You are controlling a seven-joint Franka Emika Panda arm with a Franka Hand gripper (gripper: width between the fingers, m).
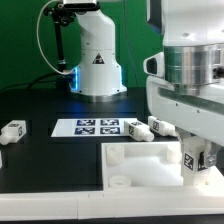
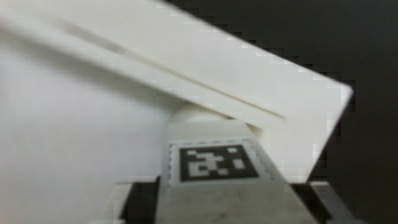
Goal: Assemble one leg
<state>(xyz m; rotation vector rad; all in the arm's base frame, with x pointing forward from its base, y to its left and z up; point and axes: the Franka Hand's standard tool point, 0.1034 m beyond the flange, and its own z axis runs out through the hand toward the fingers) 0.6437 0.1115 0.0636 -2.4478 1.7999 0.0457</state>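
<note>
One leg (image 2: 215,158) sits clamped in the pincer (image 2: 217,190), fingertips cut off.

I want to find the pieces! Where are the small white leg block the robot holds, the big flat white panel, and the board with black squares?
small white leg block (image 2: 215,160): wrist view, tagged face.
big flat white square panel (image 1: 135,167): exterior view, bare top.
thin white marker board (image 1: 88,127): exterior view, middle tags.

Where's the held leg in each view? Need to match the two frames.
Exterior view: the leg sits low at the exterior view's right, under the arm, in the pincer, over the panel corner.
Wrist view: the leg fills the centre foreground, tag facing the camera, between the fingers.
Shared landmark: the panel's raised corner beside the leg.
</note>
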